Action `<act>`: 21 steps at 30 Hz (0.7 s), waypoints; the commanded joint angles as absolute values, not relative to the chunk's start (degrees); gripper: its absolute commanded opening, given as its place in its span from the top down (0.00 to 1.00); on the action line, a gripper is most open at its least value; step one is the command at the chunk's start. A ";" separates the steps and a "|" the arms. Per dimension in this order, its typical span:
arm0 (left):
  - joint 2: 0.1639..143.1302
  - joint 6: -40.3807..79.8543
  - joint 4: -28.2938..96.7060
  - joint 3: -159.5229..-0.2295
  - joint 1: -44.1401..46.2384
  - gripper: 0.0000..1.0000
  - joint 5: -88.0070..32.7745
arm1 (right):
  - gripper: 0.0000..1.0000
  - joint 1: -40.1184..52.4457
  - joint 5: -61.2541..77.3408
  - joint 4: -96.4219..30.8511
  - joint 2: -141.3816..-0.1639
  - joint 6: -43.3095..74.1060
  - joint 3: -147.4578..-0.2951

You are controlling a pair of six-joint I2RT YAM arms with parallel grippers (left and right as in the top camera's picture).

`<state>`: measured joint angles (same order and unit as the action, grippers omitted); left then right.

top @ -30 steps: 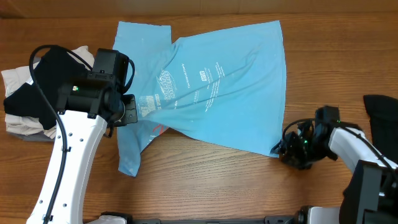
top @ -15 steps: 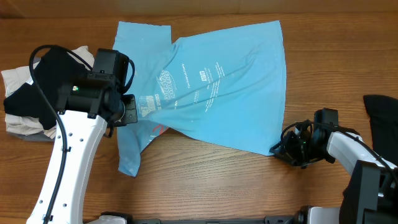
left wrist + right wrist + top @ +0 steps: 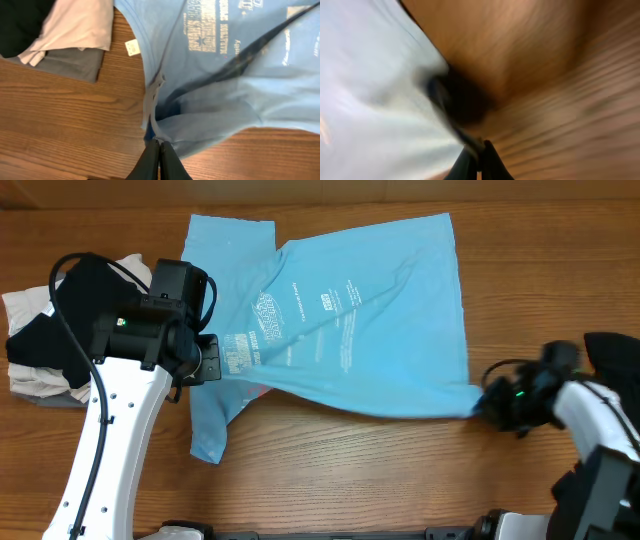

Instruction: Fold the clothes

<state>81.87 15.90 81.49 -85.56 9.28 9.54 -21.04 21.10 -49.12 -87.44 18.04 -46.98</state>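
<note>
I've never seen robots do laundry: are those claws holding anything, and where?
Both hold the sky-blue T-shirt. The left gripper pinches bunched fabric at the shirt's left edge; the right gripper pinches its lower right corner, as seen from overhead.

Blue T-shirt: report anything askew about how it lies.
The blue T-shirt lies skewed, not flat. It is stretched between the left end effector and the right end effector, with a diagonal ridge across it and its lower left part bunched under.
</note>
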 commanded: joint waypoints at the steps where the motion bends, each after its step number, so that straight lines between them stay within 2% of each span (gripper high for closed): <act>1: 81.30 13.65 81.60 -86.76 9.02 0.96 6.57 | 0.96 -24.67 15.99 -50.43 -83.46 18.24 -53.82; 10: 81.30 11.09 83.59 -86.74 9.02 0.96 -6.00 | 0.96 -29.06 15.03 -52.01 -82.89 18.24 -57.84; 21: 81.30 11.18 83.18 -81.34 11.03 0.96 -10.79 | 0.96 -29.76 15.49 -49.08 -82.87 18.26 -60.25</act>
<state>81.84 11.99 84.12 -84.31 9.56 -6.96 -29.30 16.45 -50.33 -83.31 18.02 -57.32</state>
